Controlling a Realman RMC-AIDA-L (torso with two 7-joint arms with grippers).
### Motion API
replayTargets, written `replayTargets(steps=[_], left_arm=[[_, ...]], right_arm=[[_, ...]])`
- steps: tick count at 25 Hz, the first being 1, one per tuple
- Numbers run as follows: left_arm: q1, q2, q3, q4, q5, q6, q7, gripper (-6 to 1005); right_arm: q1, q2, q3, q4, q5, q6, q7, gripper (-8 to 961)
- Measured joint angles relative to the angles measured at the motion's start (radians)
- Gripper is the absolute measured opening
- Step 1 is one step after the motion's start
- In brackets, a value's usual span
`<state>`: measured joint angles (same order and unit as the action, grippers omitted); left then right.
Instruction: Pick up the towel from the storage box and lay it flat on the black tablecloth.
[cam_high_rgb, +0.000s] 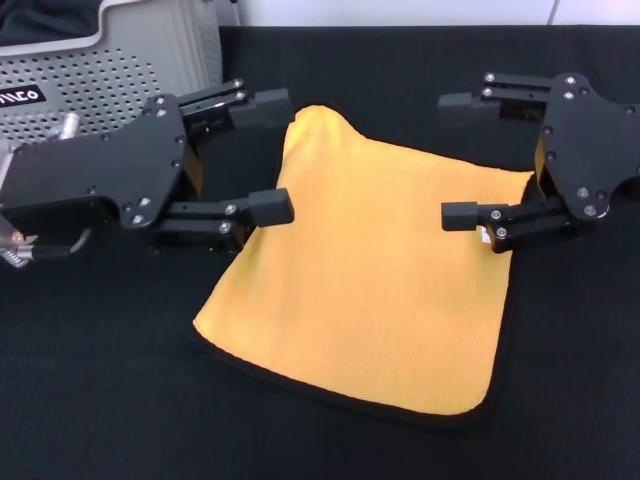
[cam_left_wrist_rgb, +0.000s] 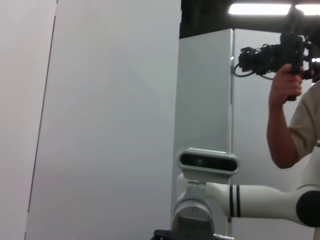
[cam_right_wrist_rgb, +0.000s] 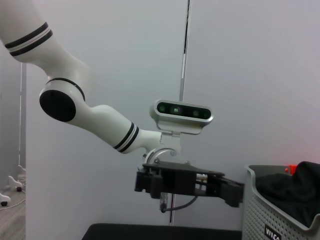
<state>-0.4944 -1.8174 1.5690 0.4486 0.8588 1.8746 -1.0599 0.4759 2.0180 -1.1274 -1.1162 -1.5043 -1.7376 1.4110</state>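
Note:
The yellow-orange towel (cam_high_rgb: 375, 270) with black trim lies spread on the black tablecloth (cam_high_rgb: 100, 380) in the head view, its far left corner slightly humped. My left gripper (cam_high_rgb: 272, 155) is open and empty high above the towel's left edge, its fingers (cam_high_rgb: 268, 207) apart. My right gripper (cam_high_rgb: 458, 160) is open and empty high above the towel's right far corner. The light grey storage box (cam_high_rgb: 120, 70) stands at the back left behind my left arm; it also shows in the right wrist view (cam_right_wrist_rgb: 280, 210), with dark cloth inside.
The right wrist view shows my left arm and its gripper (cam_right_wrist_rgb: 235, 192) above the tablecloth. The left wrist view shows white wall panels and a person holding a camera (cam_left_wrist_rgb: 285, 55) behind my right arm.

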Motion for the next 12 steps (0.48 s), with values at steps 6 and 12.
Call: replayTargets(steps=[6,12], left_arm=[[0.006,0.000,-0.001,0.000,0.001,0.006,-0.009,862],[0.007,0.000,-0.001,-0.005,0.004,0.006,-0.013,862]], right_arm=[[-0.001,0.001,-0.004,0.001,-0.004,0.001,0.004,861],[0.000,0.001,-0.007,0.001,-0.004,0.002,0.010,861]])
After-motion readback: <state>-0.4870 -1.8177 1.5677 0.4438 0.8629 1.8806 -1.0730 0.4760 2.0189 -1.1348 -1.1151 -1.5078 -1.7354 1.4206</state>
